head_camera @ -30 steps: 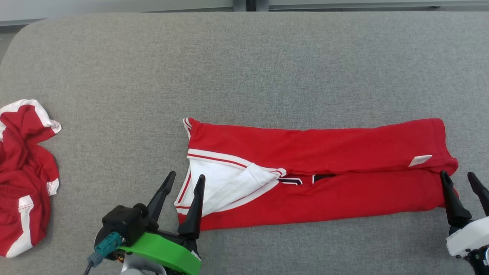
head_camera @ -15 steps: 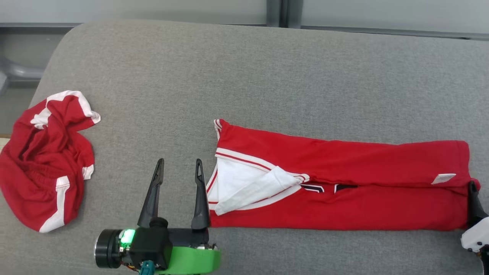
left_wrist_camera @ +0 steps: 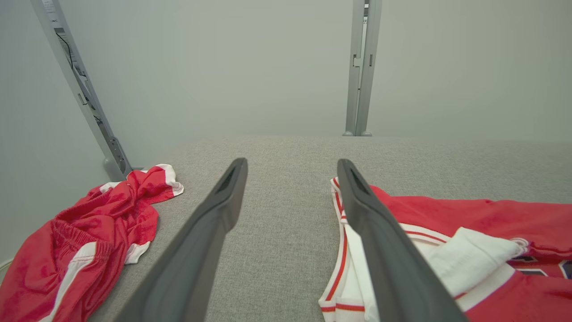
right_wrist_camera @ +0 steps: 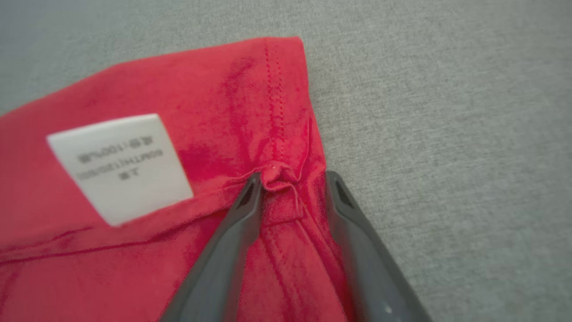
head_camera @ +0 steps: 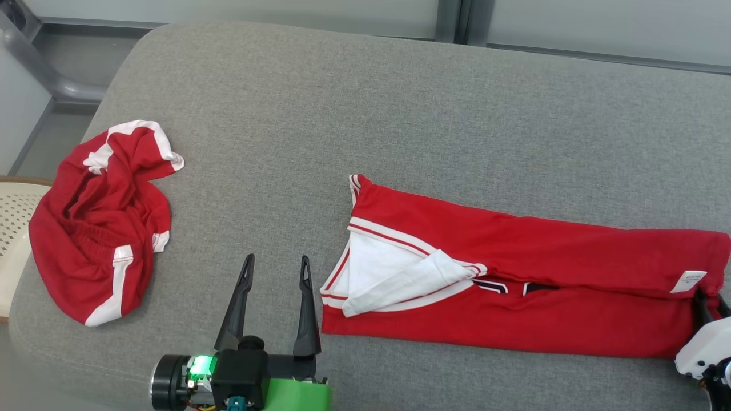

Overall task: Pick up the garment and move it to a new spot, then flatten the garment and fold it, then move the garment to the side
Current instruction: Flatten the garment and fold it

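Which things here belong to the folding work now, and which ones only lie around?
In the job: folded red jersey; right gripper at its hem corner; left gripper, open near its collar; grey padded table.
Lying about: crumpled red shorts; cream perforated item past the table's edge.

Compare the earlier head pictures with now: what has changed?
The right gripper has closed on the hem of the folded garment, bunching the cloth in its grip. The left gripper, tilted before, now points straight, open beside the collar end. The head camera has turned. The folded garment and the crumpled red garment lie as before.
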Robot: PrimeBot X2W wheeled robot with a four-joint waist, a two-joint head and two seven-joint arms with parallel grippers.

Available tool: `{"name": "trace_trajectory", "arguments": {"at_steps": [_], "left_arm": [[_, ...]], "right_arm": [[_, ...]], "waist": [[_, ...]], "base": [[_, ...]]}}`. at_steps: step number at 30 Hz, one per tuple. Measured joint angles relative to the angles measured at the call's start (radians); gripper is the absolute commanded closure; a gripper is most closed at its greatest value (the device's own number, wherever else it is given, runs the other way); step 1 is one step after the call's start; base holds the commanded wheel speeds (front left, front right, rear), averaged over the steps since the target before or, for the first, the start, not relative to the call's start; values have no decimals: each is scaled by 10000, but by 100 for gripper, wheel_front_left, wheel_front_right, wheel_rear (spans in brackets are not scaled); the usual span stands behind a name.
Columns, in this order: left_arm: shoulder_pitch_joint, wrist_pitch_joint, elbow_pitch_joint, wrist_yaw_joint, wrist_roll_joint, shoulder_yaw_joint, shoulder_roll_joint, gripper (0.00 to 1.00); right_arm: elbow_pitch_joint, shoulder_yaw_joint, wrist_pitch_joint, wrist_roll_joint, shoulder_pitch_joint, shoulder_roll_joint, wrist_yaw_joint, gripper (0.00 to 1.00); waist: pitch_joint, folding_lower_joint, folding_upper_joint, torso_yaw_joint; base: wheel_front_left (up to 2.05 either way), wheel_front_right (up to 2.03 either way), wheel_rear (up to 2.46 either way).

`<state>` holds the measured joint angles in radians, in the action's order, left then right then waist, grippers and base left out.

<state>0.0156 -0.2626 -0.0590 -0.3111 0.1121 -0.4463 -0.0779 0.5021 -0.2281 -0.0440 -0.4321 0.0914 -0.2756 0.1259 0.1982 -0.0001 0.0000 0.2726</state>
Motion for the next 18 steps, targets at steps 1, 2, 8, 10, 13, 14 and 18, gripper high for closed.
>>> {"name": "trace_trajectory", "arguments": {"at_steps": [1, 2, 8, 10, 13, 14, 18], "left_arm": [[2, 0, 12, 36, -8, 67, 19, 0], [2, 0, 17, 56, -21, 115, 23, 0], [-3, 0, -8, 307, -226, 280, 82, 0], [-12, 0, -36, 384, -328, 318, 92, 0], [-71, 0, -58, 504, -416, 355, 111, 0], [-123, 0, -52, 558, -449, 378, 115, 0], [-318, 0, -21, 723, -587, 433, 117, 0]], "right_arm": [[-29, 48, 8, -61, 2, 29, 29, 100], [-40, 46, 33, -65, 4, 27, 56, 100], [-73, -245, 159, 50, 151, -449, 77, 100], [-178, -468, 105, 128, 239, -869, 71, 100], [-485, -794, -40, 157, 455, -1532, 61, 100], [-619, -895, -119, 188, 504, -1733, 61, 100], [-1254, -1089, -514, 236, 589, -2343, 59, 100]], "waist": [[5, 0, 0, -33], [9, 0, 0, -66], [76, 0, 0, -445], [137, 0, 0, -612], [286, 1, 0, -896], [351, 1, 0, -1003], [588, 0, 1, -1420]], "base": [[0, 0, 0], [0, 0, 0], [0, 0, 0], [0, 0, 0], [0, 0, 0], [0, 0, 0], [0, 0, 0]]}}
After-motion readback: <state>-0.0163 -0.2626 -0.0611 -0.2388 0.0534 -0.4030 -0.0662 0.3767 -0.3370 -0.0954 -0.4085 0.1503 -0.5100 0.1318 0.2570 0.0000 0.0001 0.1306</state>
